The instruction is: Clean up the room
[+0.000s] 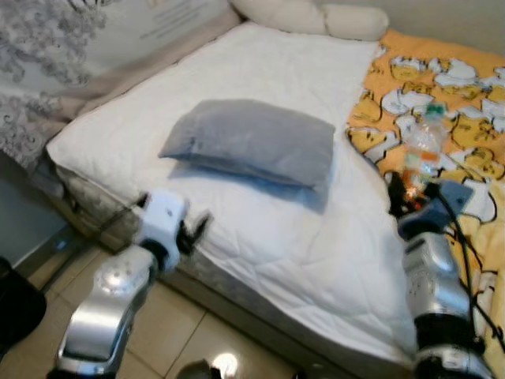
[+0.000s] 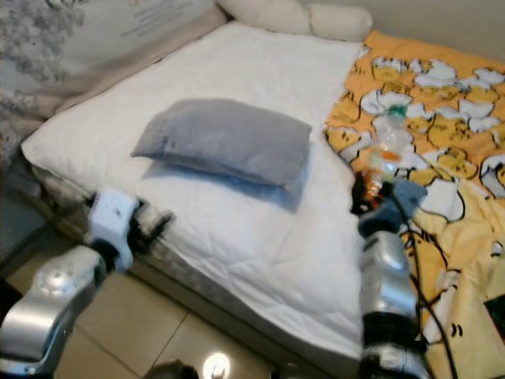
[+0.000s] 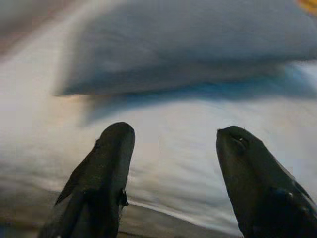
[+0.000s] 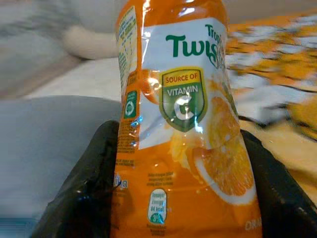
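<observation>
The right tool (image 1: 406, 193) is clenched on a bottle (image 1: 422, 150) above the bed (image 1: 260, 229). The left tool (image 3: 171, 148) hangs released near the pillow (image 1: 252, 142). Next, probably, carry the bottle off to a bin.

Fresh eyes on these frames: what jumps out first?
The right gripper is shut on a plastic juice bottle with an orange label, held upright over the yellow cartoon-print blanket on the bed's right side. Next, a grey pillow lies in the middle of the white quilt. The left gripper hangs open near the bed's near edge, pointed toward the pillow.
</observation>
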### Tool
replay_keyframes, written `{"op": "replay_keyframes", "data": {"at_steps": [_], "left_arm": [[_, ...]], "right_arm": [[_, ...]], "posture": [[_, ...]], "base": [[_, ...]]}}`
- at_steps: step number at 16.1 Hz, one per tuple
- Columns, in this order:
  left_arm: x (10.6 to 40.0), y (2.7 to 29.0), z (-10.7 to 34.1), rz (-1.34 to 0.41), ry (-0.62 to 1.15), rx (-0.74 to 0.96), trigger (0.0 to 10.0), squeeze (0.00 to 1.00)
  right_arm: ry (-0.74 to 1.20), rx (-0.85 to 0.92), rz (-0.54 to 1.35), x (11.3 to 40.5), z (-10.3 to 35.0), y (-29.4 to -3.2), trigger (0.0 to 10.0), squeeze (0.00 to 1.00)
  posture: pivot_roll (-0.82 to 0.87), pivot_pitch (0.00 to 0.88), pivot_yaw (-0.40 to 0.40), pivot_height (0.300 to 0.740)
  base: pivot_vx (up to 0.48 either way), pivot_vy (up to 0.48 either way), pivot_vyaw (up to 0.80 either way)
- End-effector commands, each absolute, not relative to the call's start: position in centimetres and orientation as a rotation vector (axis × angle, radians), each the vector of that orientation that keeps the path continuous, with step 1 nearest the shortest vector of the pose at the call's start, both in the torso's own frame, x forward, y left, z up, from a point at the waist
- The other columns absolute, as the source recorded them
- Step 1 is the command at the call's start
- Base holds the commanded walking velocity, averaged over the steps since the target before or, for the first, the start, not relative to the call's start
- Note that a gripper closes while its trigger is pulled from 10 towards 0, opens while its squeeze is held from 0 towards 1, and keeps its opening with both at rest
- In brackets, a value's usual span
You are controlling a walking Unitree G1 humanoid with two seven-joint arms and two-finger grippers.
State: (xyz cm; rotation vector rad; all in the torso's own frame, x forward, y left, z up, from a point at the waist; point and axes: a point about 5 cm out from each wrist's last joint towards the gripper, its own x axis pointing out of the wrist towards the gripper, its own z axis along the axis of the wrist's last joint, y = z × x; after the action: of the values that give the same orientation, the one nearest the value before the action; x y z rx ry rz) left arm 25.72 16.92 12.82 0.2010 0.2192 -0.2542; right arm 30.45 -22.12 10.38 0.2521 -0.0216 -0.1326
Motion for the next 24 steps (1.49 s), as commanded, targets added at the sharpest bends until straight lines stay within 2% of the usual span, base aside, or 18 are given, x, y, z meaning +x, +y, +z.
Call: {"op": "replay_keyframes", "data": {"at_steps": [1, 4, 5, 9, 11, 13, 17, 21, 24], "left_arm": [[25.6, 17.6, 13.0, -0.185, 0.187, 0.185, 10.0, 0.13], [25.4, 17.9, 12.6, -0.138, 0.199, 0.235, 10.0, 0.13], [25.1, 18.2, 12.2, -0.129, 0.219, 0.279, 10.0, 0.13], [25.4, 19.1, 11.9, -0.049, 0.234, 0.276, 10.0, 0.13], [25.6, 18.8, 11.8, -0.067, 0.238, 0.272, 10.0, 0.13], [26.1, 18.9, 12.3, -0.062, 0.206, 0.309, 10.0, 0.14], [25.9, 19.3, 12.3, -0.039, 0.205, 0.303, 10.0, 0.15], [25.9, 19.7, 12.4, -0.026, 0.197, 0.285, 10.0, 0.16], [25.9, 19.8, 12.5, -0.029, 0.190, 0.280, 10.0, 0.16]], "right_arm": [[-0.023, 0.247, -0.004, 30.6, 11.4, -19.7, 10.0, 0.00], [0.120, 0.220, 0.098, 29.1, 9.6, -17.5, 10.0, 0.00], [0.152, 0.259, 0.114, 28.6, 8.9, -16.8, 10.0, 0.00], [0.196, 0.256, 0.133, 28.0, 8.9, -15.4, 10.0, 0.00], [0.211, 0.263, 0.131, 27.6, 8.7, -15.4, 10.0, 0.00], [0.216, 0.279, 0.103, 28.4, 8.9, -15.5, 10.0, 0.00], [0.319, 0.274, 0.139, 28.2, 7.8, -14.9, 10.0, 0.00], [0.322, 0.253, 0.186, 28.2, 7.8, -14.2, 10.0, 0.00], [0.352, 0.250, 0.190, 28.2, 7.4, -14.0, 10.0, 0.00]], "posture": [[-0.06, 0.000, 0.017, 0.740], [-0.03, 0.000, 0.013, 0.740], [-0.02, 0.000, 0.000, 0.740], [-0.03, 0.000, 0.002, 0.740], [-0.04, 0.000, 0.016, 0.740], [-0.02, 0.000, 0.011, 0.740], [-0.01, 0.000, 0.013, 0.740], [0.00, 0.000, 0.009, 0.740], [0.00, 0.000, 0.018, 0.740]], "base": [[0.000, 0.000, 0.80], [0.000, 0.000, 0.80], [0.000, 0.000, 0.80], [0.000, 0.000, 0.80], [0.000, 0.000, 0.80], [0.000, 0.000, 0.80], [0.000, 0.000, 0.80], [0.000, 0.000, 0.80], [0.299, 0.000, 0.80]]}}
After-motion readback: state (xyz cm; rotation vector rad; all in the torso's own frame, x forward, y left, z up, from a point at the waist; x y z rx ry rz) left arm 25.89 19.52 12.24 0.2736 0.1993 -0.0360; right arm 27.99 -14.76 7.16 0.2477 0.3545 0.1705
